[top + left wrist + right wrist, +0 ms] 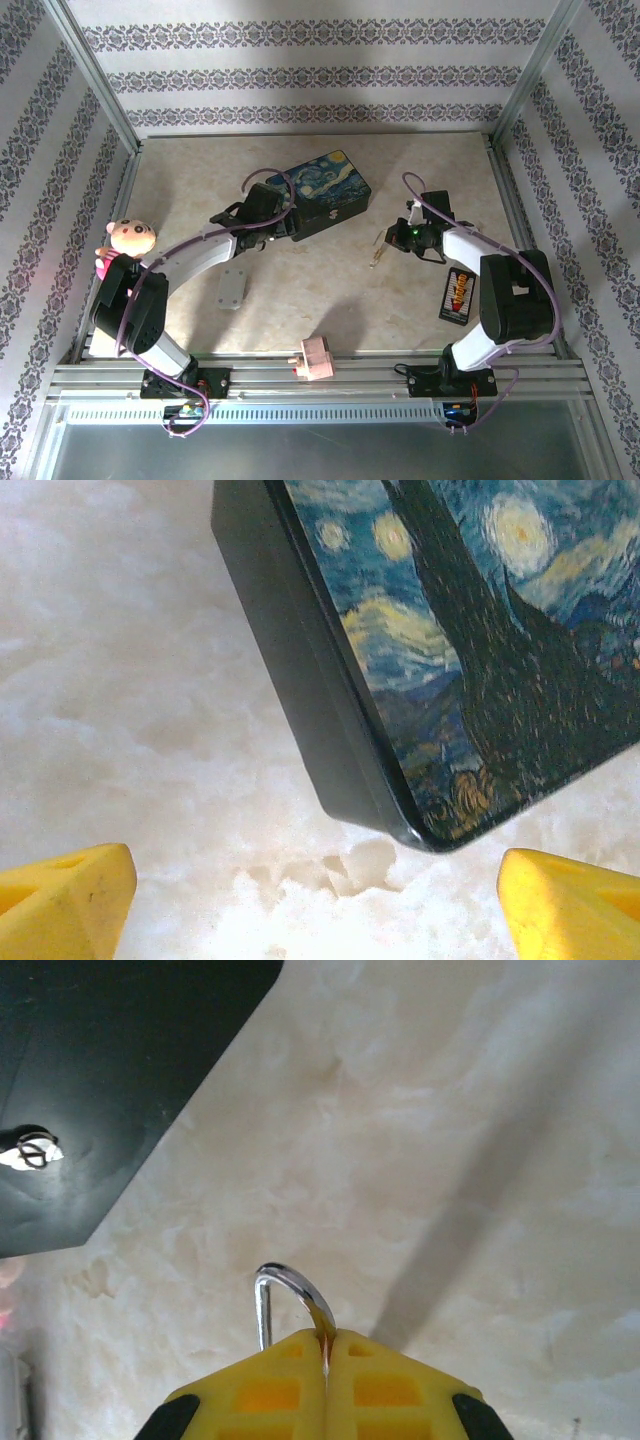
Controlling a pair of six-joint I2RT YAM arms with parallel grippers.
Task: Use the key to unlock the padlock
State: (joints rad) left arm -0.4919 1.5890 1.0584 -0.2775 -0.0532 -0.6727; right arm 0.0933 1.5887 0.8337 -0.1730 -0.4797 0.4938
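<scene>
Your right gripper [325, 1342] is pinching the padlock [263, 1310] just right of the bench's [300, 300] middle, shackle pointing out past the fingertips [290, 1365]; your left gripper [320, 900] is hovering, fingers [60, 900] spread wide, at the tin's [300, 680] corner

The padlock [263, 1305] bares a silver shackle loop; its body is hidden in the right wrist view behind the right gripper's [325, 1340] pressed-together fingers. The tin [470, 660] is cut off by the left wrist view's top and right edges.

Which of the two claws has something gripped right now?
The right claw: shut on the padlock, silver shackle sticking out. The left claw stands wide open near the starry tin, holding nothing.
</scene>
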